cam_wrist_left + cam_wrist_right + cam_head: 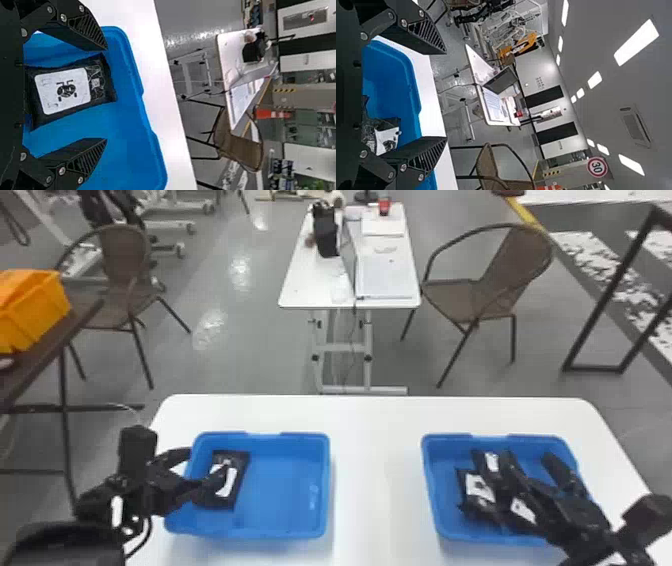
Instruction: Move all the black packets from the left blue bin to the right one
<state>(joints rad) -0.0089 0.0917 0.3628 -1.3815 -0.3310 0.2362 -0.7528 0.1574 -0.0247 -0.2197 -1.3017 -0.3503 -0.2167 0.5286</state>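
Note:
My left gripper (pixel 206 464) is at the left side of the left blue bin (pixel 324 485), above a black packet (pixel 241 462) with a white label. In the left wrist view, the left gripper (pixel 106 94) stands open, and the packet (pixel 63 91) lies flat between and below its spread fingers. Over the right blue bin (pixel 431 490) is my right gripper (pixel 526 462), partly covering several black packets (pixel 479 488) heaped there. Seen from the right wrist, the right gripper (pixel 445 95) has its fingers wide apart with nothing held; a packet (pixel 386 136) lies below.
Both bins stand on a white table (pixel 375 470), with a strip of tabletop between them. Beyond its far edge are another white table (pixel 310 285) and brown chairs (pixel 515 265). An orange crate (pixel 37 310) sits on a dark table at the far left.

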